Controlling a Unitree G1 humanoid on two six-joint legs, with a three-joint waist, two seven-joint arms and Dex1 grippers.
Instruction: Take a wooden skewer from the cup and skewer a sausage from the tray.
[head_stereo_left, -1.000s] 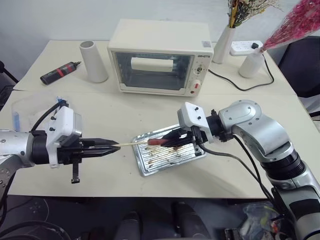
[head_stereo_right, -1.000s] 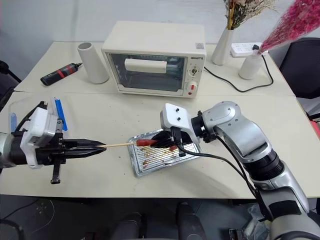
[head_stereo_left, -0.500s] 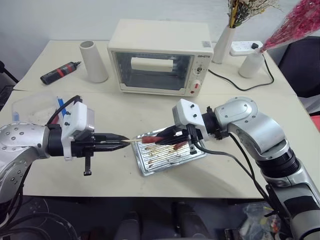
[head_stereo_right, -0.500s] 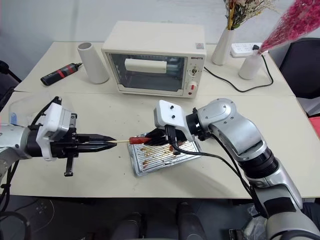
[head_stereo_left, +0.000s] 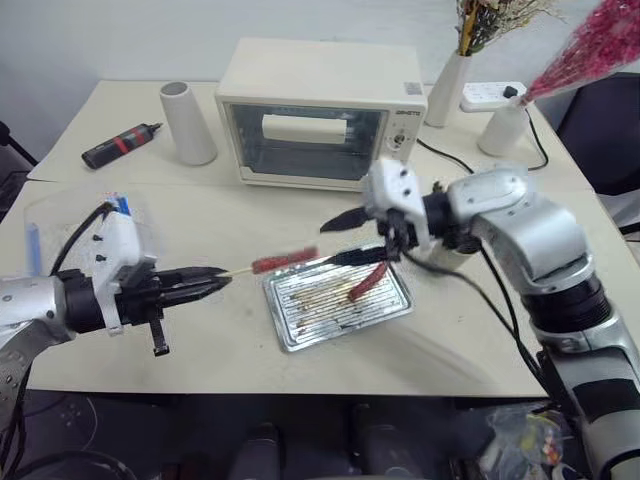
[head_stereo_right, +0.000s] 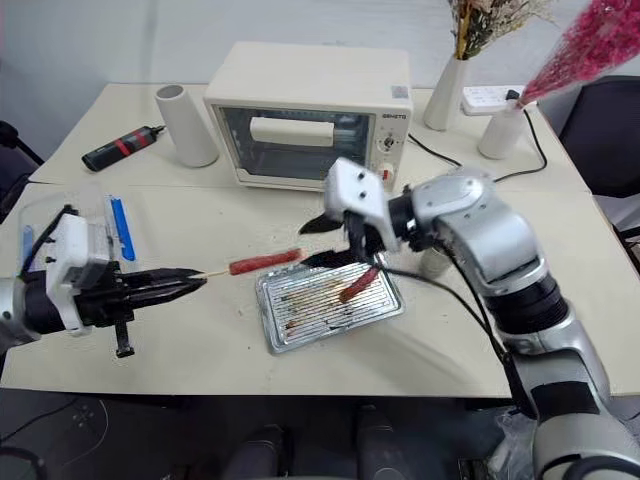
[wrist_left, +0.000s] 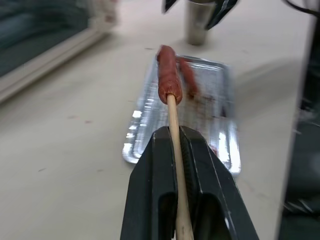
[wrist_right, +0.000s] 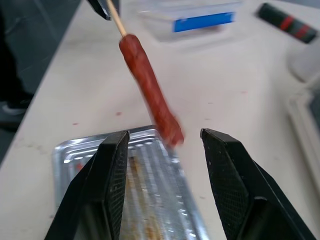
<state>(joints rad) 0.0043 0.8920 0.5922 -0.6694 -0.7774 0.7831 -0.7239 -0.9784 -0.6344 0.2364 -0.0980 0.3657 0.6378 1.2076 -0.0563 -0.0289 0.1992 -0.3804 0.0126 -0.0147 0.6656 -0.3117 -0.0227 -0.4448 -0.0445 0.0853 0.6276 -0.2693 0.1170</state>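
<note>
Now gripping skewer (head_stereo_left: 240, 270) tight in left gripper (head_stereo_left: 205, 284), sausage (head_stereo_left: 283, 262) riding its tip, lying lengthwise twd right gripper (head_stereo_left: 345, 238), fingers apart & empty, hanging over tray (head_stereo_left: 300, 335), nearer arm

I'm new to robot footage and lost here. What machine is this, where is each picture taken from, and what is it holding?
This is a humanoid robot with two arms, each ending in a two-fingered pincer. Two pictures look down from its head; the other two come from cameras on its wrists. The left pincer is shut on a wooden skewer with a red sausage speared on it. The right pincer is open and holds nothing. On the table lie a metal tray with another sausage, a toaster oven and a grey cup.
</note>
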